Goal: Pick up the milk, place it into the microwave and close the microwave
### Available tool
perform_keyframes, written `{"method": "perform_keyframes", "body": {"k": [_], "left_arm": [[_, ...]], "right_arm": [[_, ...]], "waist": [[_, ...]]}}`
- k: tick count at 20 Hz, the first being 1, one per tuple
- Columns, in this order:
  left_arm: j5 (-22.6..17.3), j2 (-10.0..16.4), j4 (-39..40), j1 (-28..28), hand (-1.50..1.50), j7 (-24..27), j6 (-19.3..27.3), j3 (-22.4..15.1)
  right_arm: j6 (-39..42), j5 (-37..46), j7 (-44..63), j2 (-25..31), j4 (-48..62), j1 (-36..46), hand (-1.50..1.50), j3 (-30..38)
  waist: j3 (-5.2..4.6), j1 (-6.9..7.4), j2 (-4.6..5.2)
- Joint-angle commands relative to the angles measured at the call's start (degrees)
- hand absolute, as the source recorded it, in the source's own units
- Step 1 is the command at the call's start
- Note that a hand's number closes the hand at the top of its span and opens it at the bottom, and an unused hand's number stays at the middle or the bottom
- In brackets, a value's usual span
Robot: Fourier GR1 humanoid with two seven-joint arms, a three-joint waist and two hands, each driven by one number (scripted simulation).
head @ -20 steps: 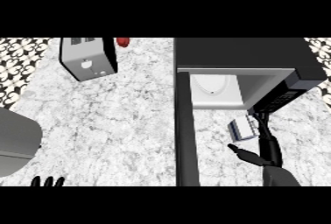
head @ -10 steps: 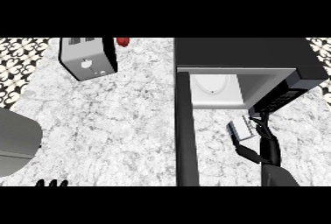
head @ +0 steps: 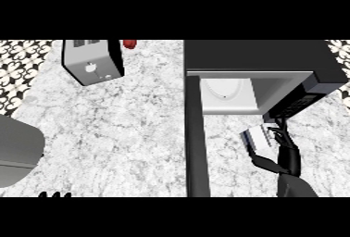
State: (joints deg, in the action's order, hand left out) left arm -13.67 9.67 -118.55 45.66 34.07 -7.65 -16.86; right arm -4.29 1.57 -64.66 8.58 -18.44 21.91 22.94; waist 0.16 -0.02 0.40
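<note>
The marble worktop carries an open microwave with a white plate inside. Just before its opening, the right hand curls round the milk. The left hand rests spread at the lower edge.

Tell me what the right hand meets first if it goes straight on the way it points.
Probably the microwave's control panel, just ahead of the right hand holding the milk; height is hard to judge.
</note>
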Motion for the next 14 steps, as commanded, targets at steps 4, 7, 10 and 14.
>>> {"method": "perform_keyframes", "body": {"k": [4,7,10,14], "left_arm": [[-2.3,1.1,1.3,0.5,-1.5,1.5,-0.8,3.2],[-1.8,0.9,-1.9,0.1,-1.5,-1.3,0.2,1.6],[0.4,-0.1,1.8,0.9,-1.5,2.3,-0.2,0.3],[-0.3,0.7,1.4,2.6,-1.5,2.0,-1.0,-0.1]], "right_arm": [[-0.1,-0.1,-3.9,-1.1,-4.2,-0.2,1.5,-1.1],[1.0,-0.1,-2.7,-0.2,-7.4,-1.5,1.5,-1.8],[0.4,0.0,-3.6,-2.0,-11.0,-4.5,1.5,-2.9],[1.5,-0.2,3.5,-3.4,-23.3,-11.1,1.5,-6.2]], "waist": [[-0.16,0.54,-0.47],[-0.18,0.02,-0.58],[-0.23,-0.28,-0.74],[-0.33,-0.95,-1.0]]}}
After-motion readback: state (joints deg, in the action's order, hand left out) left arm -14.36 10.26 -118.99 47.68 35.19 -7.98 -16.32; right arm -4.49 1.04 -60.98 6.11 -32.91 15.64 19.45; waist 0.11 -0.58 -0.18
